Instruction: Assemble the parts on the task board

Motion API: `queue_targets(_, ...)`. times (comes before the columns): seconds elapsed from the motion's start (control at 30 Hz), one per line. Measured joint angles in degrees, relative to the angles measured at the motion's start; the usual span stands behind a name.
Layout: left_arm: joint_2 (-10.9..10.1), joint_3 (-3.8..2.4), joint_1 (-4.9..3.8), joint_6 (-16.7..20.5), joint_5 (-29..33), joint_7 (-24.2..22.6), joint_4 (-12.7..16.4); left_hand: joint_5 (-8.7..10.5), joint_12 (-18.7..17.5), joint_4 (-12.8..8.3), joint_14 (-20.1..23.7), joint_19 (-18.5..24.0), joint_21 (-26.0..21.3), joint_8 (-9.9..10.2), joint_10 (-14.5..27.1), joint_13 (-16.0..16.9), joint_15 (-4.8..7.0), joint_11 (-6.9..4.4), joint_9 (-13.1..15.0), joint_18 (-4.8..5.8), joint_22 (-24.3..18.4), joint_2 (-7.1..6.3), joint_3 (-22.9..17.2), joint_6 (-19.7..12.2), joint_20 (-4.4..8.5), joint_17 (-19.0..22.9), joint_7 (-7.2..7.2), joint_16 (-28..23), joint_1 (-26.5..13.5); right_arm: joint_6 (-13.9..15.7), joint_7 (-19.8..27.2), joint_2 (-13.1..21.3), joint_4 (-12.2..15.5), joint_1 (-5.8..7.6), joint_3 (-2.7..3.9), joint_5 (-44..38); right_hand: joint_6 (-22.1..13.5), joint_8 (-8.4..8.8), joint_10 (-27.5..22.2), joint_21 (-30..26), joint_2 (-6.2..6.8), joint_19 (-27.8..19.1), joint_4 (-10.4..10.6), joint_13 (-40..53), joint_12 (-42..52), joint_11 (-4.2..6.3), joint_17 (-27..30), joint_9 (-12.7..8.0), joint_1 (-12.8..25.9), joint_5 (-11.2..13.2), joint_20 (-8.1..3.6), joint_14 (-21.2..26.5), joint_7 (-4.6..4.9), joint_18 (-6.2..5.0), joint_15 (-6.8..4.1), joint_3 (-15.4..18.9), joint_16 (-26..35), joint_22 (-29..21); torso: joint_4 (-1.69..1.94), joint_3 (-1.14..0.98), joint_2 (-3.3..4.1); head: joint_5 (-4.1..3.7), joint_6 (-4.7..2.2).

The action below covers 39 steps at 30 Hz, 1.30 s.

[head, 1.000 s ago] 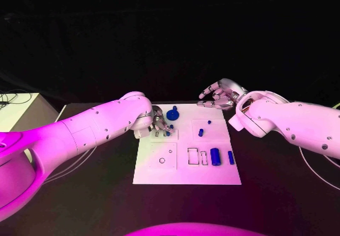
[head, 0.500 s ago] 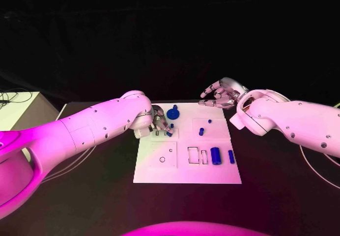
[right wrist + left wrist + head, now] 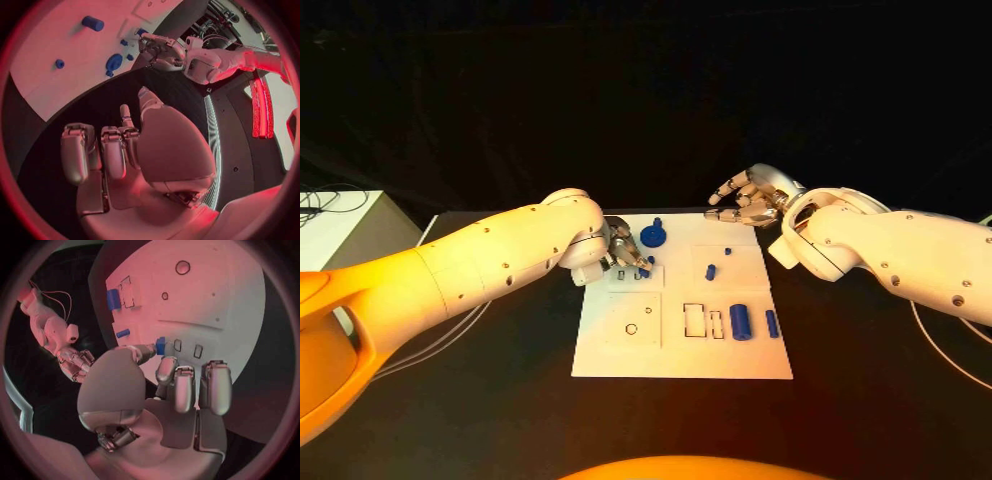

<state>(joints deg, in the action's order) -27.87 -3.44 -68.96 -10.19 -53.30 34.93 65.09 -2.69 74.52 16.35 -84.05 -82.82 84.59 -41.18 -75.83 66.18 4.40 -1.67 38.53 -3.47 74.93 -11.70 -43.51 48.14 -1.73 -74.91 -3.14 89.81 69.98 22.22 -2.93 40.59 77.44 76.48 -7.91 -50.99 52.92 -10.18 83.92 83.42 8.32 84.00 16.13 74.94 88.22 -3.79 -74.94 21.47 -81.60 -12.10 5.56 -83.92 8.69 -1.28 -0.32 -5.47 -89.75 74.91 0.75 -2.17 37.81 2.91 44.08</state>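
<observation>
My left hand (image 3: 620,252) on the board (image 3: 682,355), pinching a small blue part (image 3: 160,345).

My left fingers (image 3: 177,385) are down at the board's far left corner, thumb and one finger closed on that part, right beside two small slots (image 3: 187,347) — the rest hang curled above the white surface. My right hand (image 3: 750,197) hovers off the board's far right corner over the black counter (image 3: 877,400), fingers loosely curled, holding nothing. On the board: a round blue piece (image 3: 653,236) near my left hand, a short peg (image 3: 710,269) mid-board, and a thick cylinder (image 3: 738,321) beside a thin bar (image 3: 770,322) toward the near right.
</observation>
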Motion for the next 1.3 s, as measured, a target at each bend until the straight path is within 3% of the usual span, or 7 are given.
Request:
queue_targets(0.03,-0.2,0.00,0.00,0.4,0.0,0.0,0.2,-0.19,0.0,0.0,0.0,0.0,0.0,-0.2,-0.3,0.1,0.00,-0.06,0.0,0.00,0.0,-0.26,0.0,0.0,0.00,0.0,0.00,0.0,-0.4,0.0,0.0,0.0,0.0,-0.02,0.00,0.0,0.0,0.00,0.0,0.0,0.00,0.0,0.0,0.0,0.0,0.00,0.0,0.0,0.0,0.0,0.00,0.0,0.00,0.00,0.00,0.0,0.0,0.0,0.00,-0.01,0.00,0.00,-0.01)
queue_targets(0.07,-0.3,0.00,0.00,0.6,0.0,0.0,0.3,-0.46,0.2,0.2,0.0,0.0,0.0,-2.6,-0.5,0.2,0.00,-0.06,0.0,0.00,0.0,-0.52,-0.2,0.0,0.00,0.0,0.00,0.0,-0.6,0.0,0.0,0.0,0.0,-0.03,0.00,0.0,0.0,0.00,0.0,0.0,0.00,0.0,0.0,0.0,0.0,0.00,0.0,0.0,0.0,0.0,0.00,0.0,0.00,0.00,0.00,0.0,0.0,0.0,0.00,-0.01,0.00,0.00,-0.01)
queue_targets(0.2,-0.9,-0.01,0.00,1.7,0.0,-0.1,0.8,-2.72,0.2,0.5,0.0,-0.2,0.0,-4.7,-0.9,0.4,0.00,-0.25,0.0,0.01,0.0,-1.16,-0.5,0.0,0.20,0.0,0.00,0.0,-1.9,-0.1,0.0,0.1,0.1,-0.06,0.00,0.0,0.0,0.00,0.0,0.0,0.00,0.0,0.0,0.0,0.0,0.00,0.0,0.0,0.0,0.0,0.00,0.0,0.00,0.00,0.00,0.0,0.0,0.0,0.00,0.00,0.02,0.03,-0.02)
queue_targets(0.5,-1.3,0.06,0.04,3.6,-0.9,0.0,1.4,-4.22,0.5,0.5,0.2,-0.2,0.0,-5.0,-1.2,0.7,0.21,-0.37,0.5,0.00,0.0,-1.16,-0.6,0.0,0.20,0.0,-0.01,0.0,-2.5,-0.2,0.0,0.2,0.1,-0.21,-0.01,-0.1,0.0,0.00,0.0,0.0,0.00,0.0,0.0,0.0,0.0,0.00,0.0,0.0,0.0,0.0,0.00,0.0,0.00,0.00,0.00,0.0,0.0,0.0,-0.02,-0.03,0.10,0.25,0.23)
queue_targets(0.57,-1.2,0.11,0.06,3.8,-1.4,0.0,1.4,-4.35,0.5,0.5,0.2,-0.3,0.0,-5.0,-1.2,0.7,0.20,-0.37,11.6,0.00,0.0,-1.39,-0.6,0.0,0.31,0.0,-0.01,0.0,-2.7,-0.2,0.0,0.2,0.1,-0.23,-0.01,-0.1,0.0,0.00,0.0,0.0,0.00,0.0,0.0,0.0,0.0,0.00,0.0,0.0,0.0,0.0,0.00,0.0,0.00,0.00,0.00,0.0,0.0,0.0,-0.04,-0.08,0.10,0.32,0.27)
queue_targets(0.67,-1.1,0.20,0.13,4.1,-2.1,0.0,1.4,-4.38,0.5,0.5,0.2,-0.4,0.0,-5.1,-1.2,0.7,0.21,-0.37,16.6,0.00,0.0,-1.39,-0.6,0.0,0.40,0.0,-0.01,0.0,-2.7,-0.2,0.0,0.1,0.1,-0.24,-0.01,-0.1,0.0,0.00,0.0,0.0,0.00,0.0,0.0,0.0,0.0,0.00,0.0,0.0,0.0,0.0,0.00,0.0,0.00,0.00,0.00,0.0,0.0,0.0,-0.10,-0.07,0.13,0.43,0.39)
queue_targets(1.3,-1.4,1.60,0.58,5.1,-5.9,0.1,2.4,-4.85,0.9,0.5,0.0,-0.4,0.2,-5.3,-1.4,0.9,0.41,-0.58,16.9,0.00,0.0,-1.84,-0.6,0.6,0.40,0.0,0.32,0.0,-3.1,-0.2,-0.1,0.1,0.3,-0.27,-0.01,-0.3,0.0,0.00,0.0,-0.3,0.23,0.0,0.0,0.0,0.0,0.00,0.0,0.1,0.2,0.0,0.00,0.0,0.00,0.00,0.00,0.0,0.0,0.0,-0.09,-0.08,0.12,0.48,0.83)
